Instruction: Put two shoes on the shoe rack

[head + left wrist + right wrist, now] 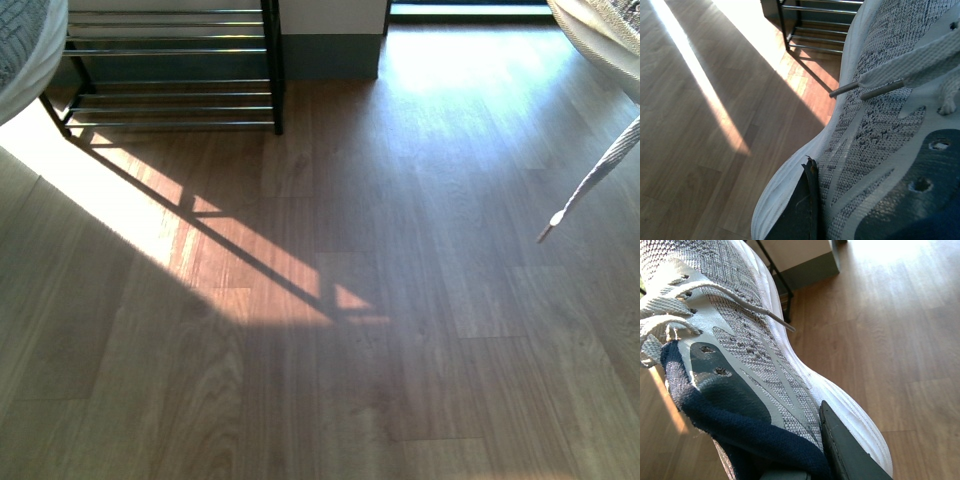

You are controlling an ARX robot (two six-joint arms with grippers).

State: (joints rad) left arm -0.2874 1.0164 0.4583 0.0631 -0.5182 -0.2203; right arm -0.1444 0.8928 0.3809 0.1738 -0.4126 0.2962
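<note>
Both grey knit sneakers are off the wooden floor (400, 300) and in the arms' grip, but neither is on the shoe rack (170, 52) yet, so the task looks about halfway done: pickup finished, placement not done.

The left end effector (822, 215) is closed on the left sneaker (880, 125). One dark finger (800, 212) presses the outside of the white sole and knit side near the heel (its partner is hidden, presumably inside the shoe). In the front view this sneaker (25, 45) shows only as a sliver at the upper left corner, close to the rack's left end.

The right end effector (822, 455) is likewise clamped on the right sneaker (750, 350), a grey finger (845, 445) against the sole beside the navy collar. From the front the shoe (610, 40) sits at the upper right corner, well apart from the rack, with a lace (590, 185) dangling free below it.

No shoe rests on the silver bars that are in view. What remains, as I judge it, is carrying each sneaker over a tier, setting it sole-down across the bars, and letting go. The right one has the longer way to go.
</note>
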